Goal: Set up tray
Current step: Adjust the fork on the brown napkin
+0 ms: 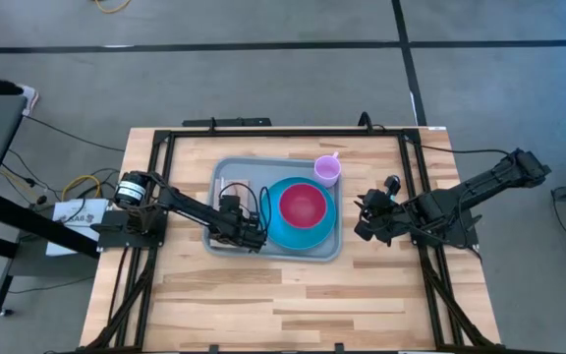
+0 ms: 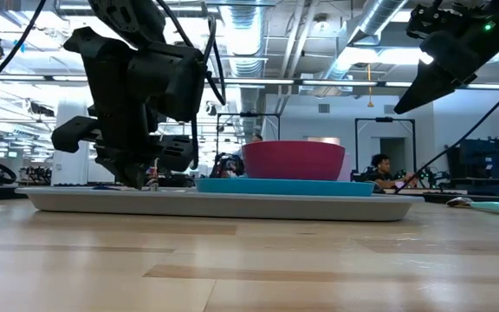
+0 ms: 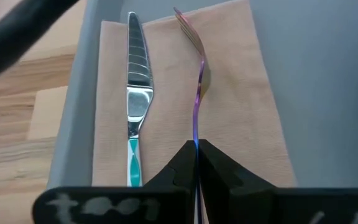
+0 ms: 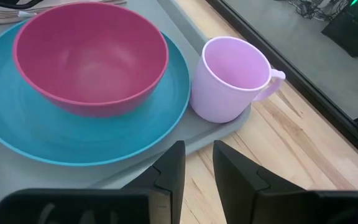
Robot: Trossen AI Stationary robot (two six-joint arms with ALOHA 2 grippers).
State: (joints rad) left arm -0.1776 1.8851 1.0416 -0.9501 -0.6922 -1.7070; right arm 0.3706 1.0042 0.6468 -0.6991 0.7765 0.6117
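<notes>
So the wooden table (image 1: 283, 295) takes up most of the high view, and the tray (image 1: 226, 169) sits near the middle of it, a bit toward the far edge. On the tray's right half there's a blue plate (image 1: 275, 236) with a magenta bowl (image 1: 304, 205) sitting in it. A pale pink mug (image 4: 229, 78) stands in the tray's far right corner, just beside the plate, handle pointing out over the rim.

The left half of the tray has a beige napkin (image 3: 241, 81) laid flat, with a knife (image 3: 137, 81) and a fork (image 3: 196, 81) lying side by side on it. The knife has a teal handle.

The left gripper (image 3: 196, 149) is down over the napkin and its fingers are pinched tight on the fork's handle; the fork looks turned on its edge.

The right gripper (image 4: 197, 163) hangs above the table just off the tray's right side, near the mug, fingers (image 4: 169, 168) a little apart and holding nothing.
</notes>
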